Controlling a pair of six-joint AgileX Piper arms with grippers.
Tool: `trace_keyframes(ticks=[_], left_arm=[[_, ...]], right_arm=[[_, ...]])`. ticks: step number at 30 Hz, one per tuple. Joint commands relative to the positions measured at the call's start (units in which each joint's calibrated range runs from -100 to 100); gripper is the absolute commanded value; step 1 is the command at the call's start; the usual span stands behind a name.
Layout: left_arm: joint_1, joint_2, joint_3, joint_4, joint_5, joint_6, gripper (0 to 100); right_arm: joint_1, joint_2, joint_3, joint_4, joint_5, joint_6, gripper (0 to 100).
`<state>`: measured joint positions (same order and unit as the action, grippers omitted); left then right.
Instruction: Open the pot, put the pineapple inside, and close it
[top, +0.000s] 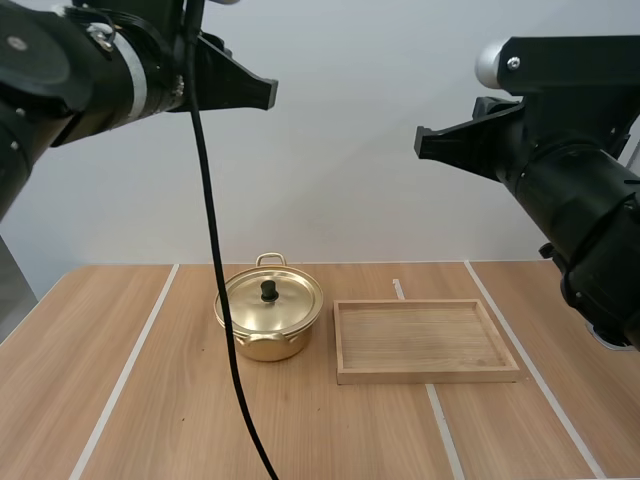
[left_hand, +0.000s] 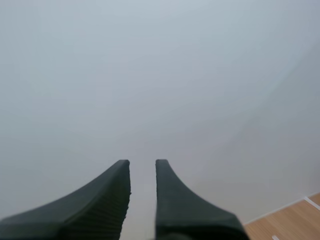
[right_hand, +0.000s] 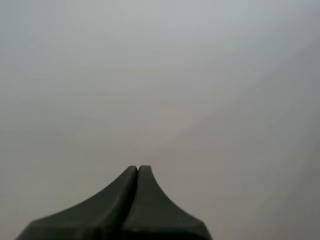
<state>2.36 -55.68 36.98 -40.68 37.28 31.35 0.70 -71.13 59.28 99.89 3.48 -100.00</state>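
Note:
A gold pot (top: 262, 330) stands on the table left of centre, its lid (top: 285, 300) on, with a black knob (top: 269, 291) on top. My left gripper (top: 268, 93) hangs high above the table's left side, far from the pot. In the left wrist view its fingers (left_hand: 142, 162) stand slightly apart with nothing between them, pointed at a plain wall. My right gripper (top: 422, 142) is raised high at the right. In the right wrist view its fingers (right_hand: 138, 168) lie together as one wedge.
A shallow wooden tray (top: 425, 374) lies just right of the pot, with nothing in it. White lines run front to back across the wooden table (top: 150, 420). A strip of table shows beside my left fingers (left_hand: 295, 220).

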Motion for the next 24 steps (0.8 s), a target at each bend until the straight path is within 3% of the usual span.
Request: trace_keyframes(ticks=[1,14,19,24], left_arm=[[0.01,-5.34,3.54,1.01,-6.79,-0.81,0],[0.01,-26.15,20.75,2.05,-4.13,-2.22,0],[0.01,-30.45,21.8,6.69,6.81,-1.69,0],[0.01,-31.98,21.8,6.69,5.78,-1.69,0]], right_arm=[[-0.2,-1.88,-0.69,0.11,2.34,0.57,0],[-0.2,-12.51,2.83,0.11,-0.15,0.89,0],[-0.2,-16.45,8.26,0.11,-4.87,0.89,0],[-0.2,-18.74,13.73,0.11,-4.65,0.89,0]])
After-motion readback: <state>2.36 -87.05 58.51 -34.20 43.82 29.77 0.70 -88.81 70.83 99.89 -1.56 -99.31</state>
